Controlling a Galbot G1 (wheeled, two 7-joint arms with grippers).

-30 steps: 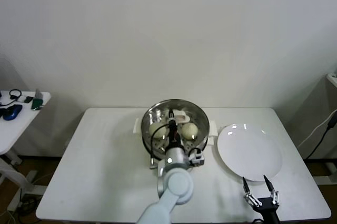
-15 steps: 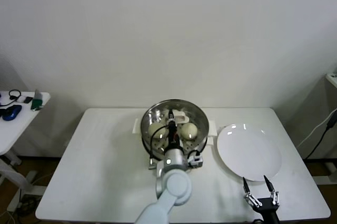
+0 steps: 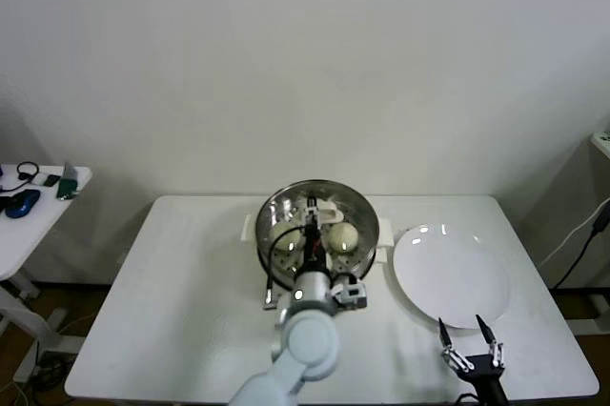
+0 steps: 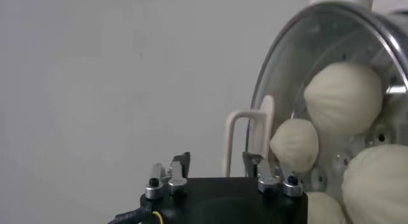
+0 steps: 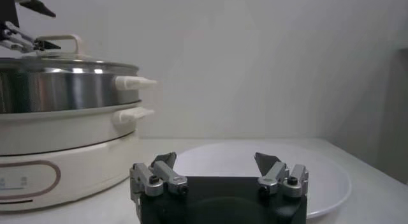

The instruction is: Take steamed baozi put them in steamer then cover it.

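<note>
Cover (image 3: 315, 220) sat on steamer (image 3: 362, 234) at bench (image 3: 191, 311) rear-centre, baozi (image 3: 343, 234) inside, left pincer (image 4: 215, 166) spread apart beside cover handle (image 4: 248, 142), right pincer (image 3: 469, 339) wide at front edge, near plate (image 3: 453, 277).

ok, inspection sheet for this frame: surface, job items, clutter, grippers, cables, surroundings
Surface: white table, bare where visible.
Steamer: steel steamer on white pot base, mid-table.
Baozi: buns inside, seen through the glass; at least three.
Cover: glass lid seated on the steamer, handle up.
Plate: white plate right of the steamer, empty.
Clutter: nothing seen.
Left gripper: over the lid, jaws open either side of the handle, not gripping.
Right gripper: open, empty, at the plate's near edge.
Cables: cord at far right.
Surroundings: side table with small items, plain wall.
</note>
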